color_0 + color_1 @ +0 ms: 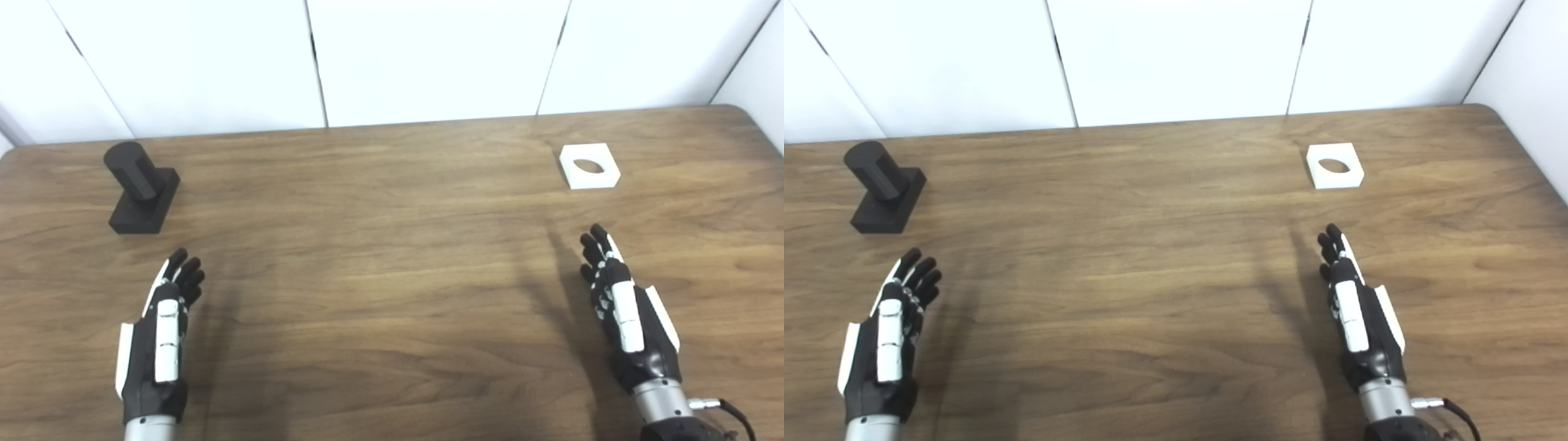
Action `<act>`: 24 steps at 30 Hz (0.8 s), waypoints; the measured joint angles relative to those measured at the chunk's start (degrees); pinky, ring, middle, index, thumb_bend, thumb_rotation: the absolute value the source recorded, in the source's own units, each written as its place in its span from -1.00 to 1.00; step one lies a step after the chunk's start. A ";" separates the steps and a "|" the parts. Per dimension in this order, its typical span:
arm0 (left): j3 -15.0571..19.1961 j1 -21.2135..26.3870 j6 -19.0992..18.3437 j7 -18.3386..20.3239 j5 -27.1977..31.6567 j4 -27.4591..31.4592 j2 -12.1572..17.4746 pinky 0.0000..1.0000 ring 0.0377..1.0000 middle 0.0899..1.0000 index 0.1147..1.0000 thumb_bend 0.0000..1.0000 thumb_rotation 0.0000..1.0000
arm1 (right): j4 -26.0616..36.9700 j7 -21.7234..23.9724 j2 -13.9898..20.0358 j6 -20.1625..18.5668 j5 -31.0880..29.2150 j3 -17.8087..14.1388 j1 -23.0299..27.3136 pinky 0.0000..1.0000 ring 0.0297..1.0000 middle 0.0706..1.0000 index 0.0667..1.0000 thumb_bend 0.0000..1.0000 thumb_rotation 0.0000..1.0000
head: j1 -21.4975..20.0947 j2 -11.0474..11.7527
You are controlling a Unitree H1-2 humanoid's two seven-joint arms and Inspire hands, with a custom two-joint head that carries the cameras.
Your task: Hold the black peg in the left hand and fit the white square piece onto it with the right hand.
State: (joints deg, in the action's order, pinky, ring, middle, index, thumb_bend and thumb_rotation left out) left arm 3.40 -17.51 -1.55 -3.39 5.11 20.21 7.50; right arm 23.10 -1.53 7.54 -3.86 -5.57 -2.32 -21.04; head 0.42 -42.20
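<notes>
The black peg (142, 187), a round post on an oblong base, stands on the wooden table (380, 257) at the far left. The white square piece (588, 166) with a round hole lies flat at the far right. My left hand (162, 334) is open and empty, fingers straight, a little nearer than the peg. My right hand (625, 312) is open and empty, fingers straight, nearer than the white piece and apart from it. Both also show in the right eye view: the left hand (888, 334), the right hand (1356, 312).
White wall panels (429, 55) stand right behind the table's far edge. The table's right far corner (744, 113) is rounded. A cable (729, 410) runs from my right wrist.
</notes>
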 measured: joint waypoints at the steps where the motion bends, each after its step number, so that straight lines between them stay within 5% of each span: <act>1: -0.06 0.00 0.10 0.00 -0.10 -0.01 0.00 0.83 0.76 0.78 0.82 0.01 0.87 | -0.17 0.02 0.00 0.08 -0.04 0.00 0.00 1.00 1.00 0.95 0.99 0.13 1.00 | 0.89 0.62; 12: -1.86 -0.49 2.69 -0.47 -2.60 -2.02 -0.47 0.78 0.80 0.76 0.80 -0.02 0.81 | -2.76 1.70 0.30 3.84 -2.22 -0.73 -0.05 1.00 1.00 1.00 1.00 0.08 1.00 | 10.11 6.77; 24: -3.72 -0.93 5.74 -1.56 -3.06 -4.01 -0.64 0.87 0.80 0.79 0.86 0.02 0.83 | -3.15 2.44 0.41 4.47 -3.63 -1.13 -0.15 1.00 1.00 1.00 1.00 0.22 1.00 | 11.53 10.02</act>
State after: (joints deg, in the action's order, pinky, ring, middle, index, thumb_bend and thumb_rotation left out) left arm -0.32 -18.43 4.19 -4.95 2.05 16.20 6.85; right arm 19.94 0.91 7.95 0.61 -9.20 -3.46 -21.19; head 11.96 -32.17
